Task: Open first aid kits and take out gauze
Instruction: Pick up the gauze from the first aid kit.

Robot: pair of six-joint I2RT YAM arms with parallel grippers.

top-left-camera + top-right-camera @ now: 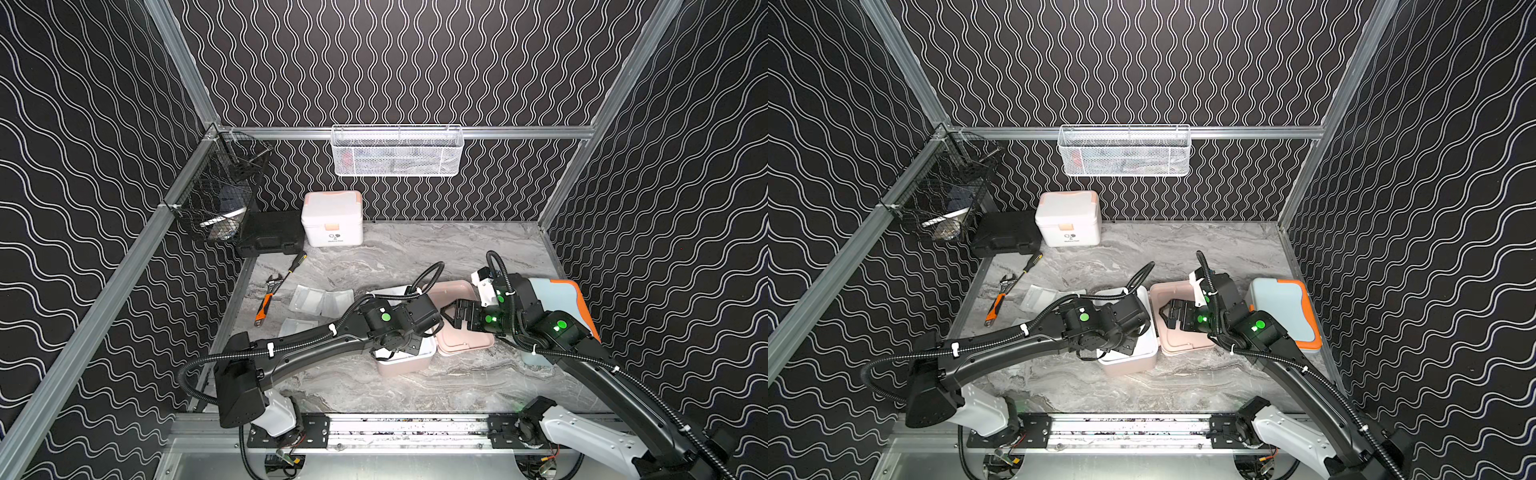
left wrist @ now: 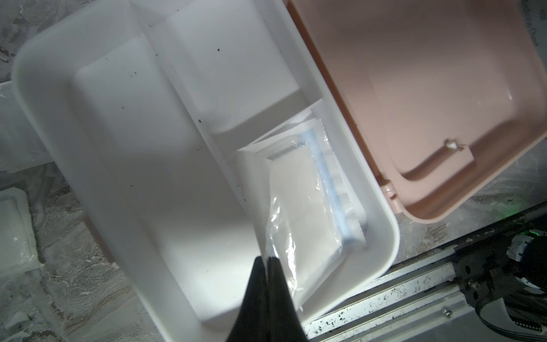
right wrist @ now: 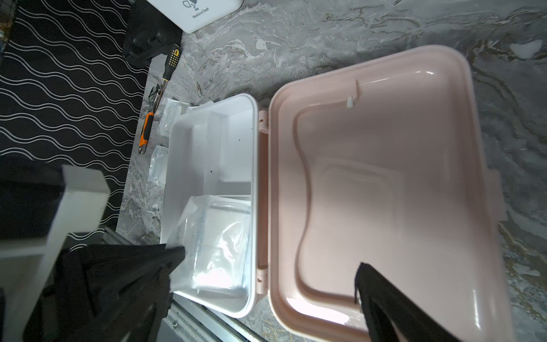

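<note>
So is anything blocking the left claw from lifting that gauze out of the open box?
Nothing visible. The left gripper grips the gauze packet by its edge, the kit's lid lies flat aside, and the right gripper hangs over that lid.

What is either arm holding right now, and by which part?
Left jaws pinch a gauze packet by the edge of its clear wrapper, inside the open pink kit. Right jaws open, empty.

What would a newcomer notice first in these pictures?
The pink first aid kit stands wide open in the middle of the marble table, with its lid laid back beside it. Inside its white tray, the left gripper is shut on the edge of a gauze packet. The right gripper hangs open over the lid.
</note>
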